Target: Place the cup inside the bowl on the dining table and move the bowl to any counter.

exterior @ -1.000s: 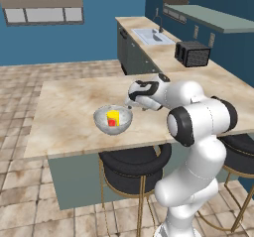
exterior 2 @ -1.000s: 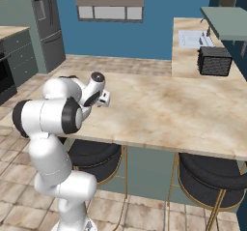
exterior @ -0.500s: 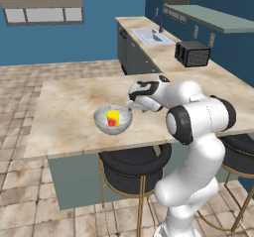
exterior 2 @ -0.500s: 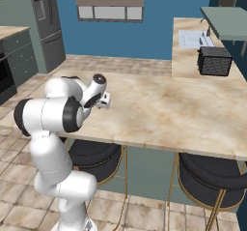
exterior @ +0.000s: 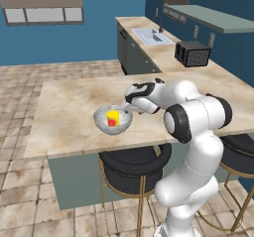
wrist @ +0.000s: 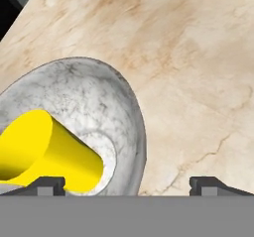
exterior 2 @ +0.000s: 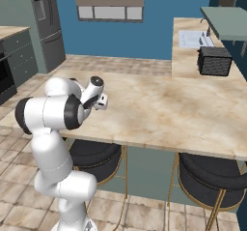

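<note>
Beige marble spreads across the dining table point(exterior: 64, 107), and near its front edge the cup point(exterior: 113, 117) already stands inside the bowl point(exterior: 101, 124). Just right of the bowl hangs the gripper point(exterior: 130, 108), jaws spread wide and holding nothing; in the hand view one tip sits over the bowl's inside, the other outside its rim (a fair straddle). My judgement: lower until the rim wall lies between the fingers, then close firmly, keeping clear of the cup so it doesn't tip, before carrying to the counter point(exterior: 163, 52) at the far right.
</note>
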